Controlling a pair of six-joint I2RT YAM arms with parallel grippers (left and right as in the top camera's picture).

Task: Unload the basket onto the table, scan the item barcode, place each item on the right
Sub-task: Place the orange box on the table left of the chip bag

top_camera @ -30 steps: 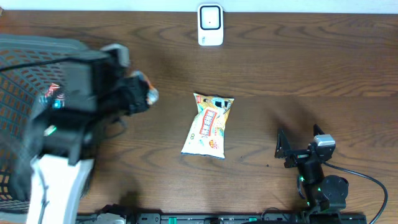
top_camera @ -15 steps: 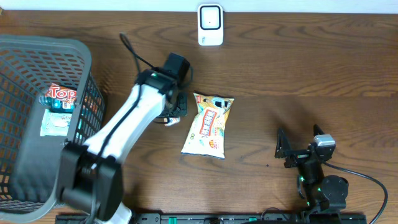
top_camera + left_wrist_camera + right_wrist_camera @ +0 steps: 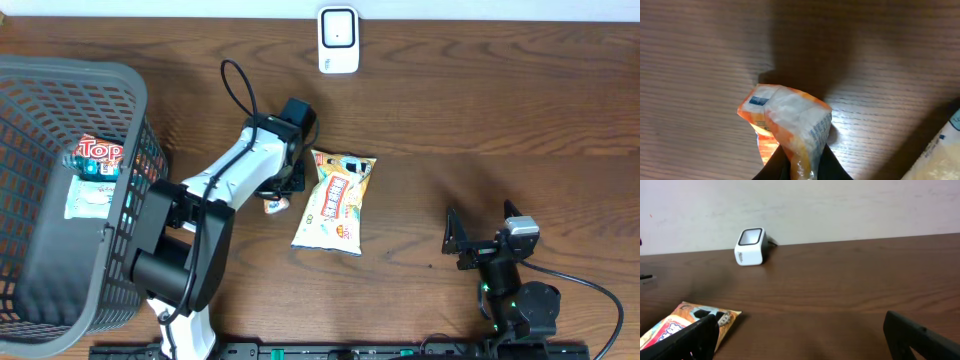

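My left gripper (image 3: 283, 190) is shut on a small orange and white packet (image 3: 276, 204), pinched by one end between the black fingers (image 3: 826, 161). The packet (image 3: 787, 115) hangs just over the wood, immediately left of a larger yellow snack bag (image 3: 337, 200) lying flat. The white barcode scanner (image 3: 338, 40) stands at the table's far edge, also seen from the right wrist (image 3: 751, 246). My right gripper (image 3: 478, 240) rests open at the near right with nothing between its fingers (image 3: 805, 330).
A dark mesh basket (image 3: 130, 80) fills the left side and holds a red "Top" packet (image 3: 97, 155). The snack bag's corner (image 3: 685, 322) lies ahead-left of the right gripper. Bare wood stretches between the bag and the scanner.
The left arm, carrying the small packet, came down beside the snack bag. The right arm stayed still.
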